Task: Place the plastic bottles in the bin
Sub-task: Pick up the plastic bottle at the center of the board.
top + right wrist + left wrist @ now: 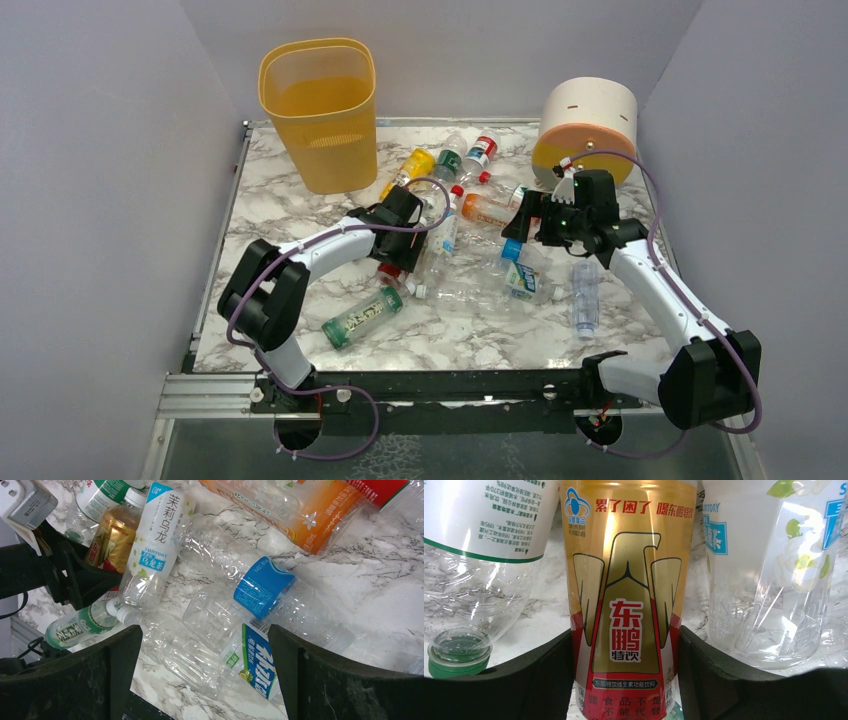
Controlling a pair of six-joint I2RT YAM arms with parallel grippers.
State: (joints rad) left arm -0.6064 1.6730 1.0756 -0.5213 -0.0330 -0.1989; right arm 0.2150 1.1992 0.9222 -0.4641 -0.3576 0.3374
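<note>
- Bin (330, 150), the tall yellow-orange one, stands upright at the far left corner of the marble table (470, 340), well away from both arms.
- Across from it, a round white-and-orange drum (590, 115) sits at the far right corner, just behind the right arm.
- Between those two, the plastic bottles (440, 245) lie on their sides across the middle of the table, several touching each other. A green-labelled bottle (362, 317) lies a little apart, nearer the arm bases.
- Down in that heap is the left gripper (625, 640). Its jaws are drawn in partway, and both fingers (544, 675) press against the sides of a gold-labelled bottle (626, 580), so it has that bottle in its grasp.
- Over the right side of the heap hangs the right gripper (200, 635), jaws spread wide, holding nothing and touching nothing.
- Close on either side of the gripped bottle lie a green-capped bottle (459, 655) and a white-labelled bottle (774, 580).
- Under the right gripper lies a crumpled, clear blue-labelled bottle (262, 587).
</note>
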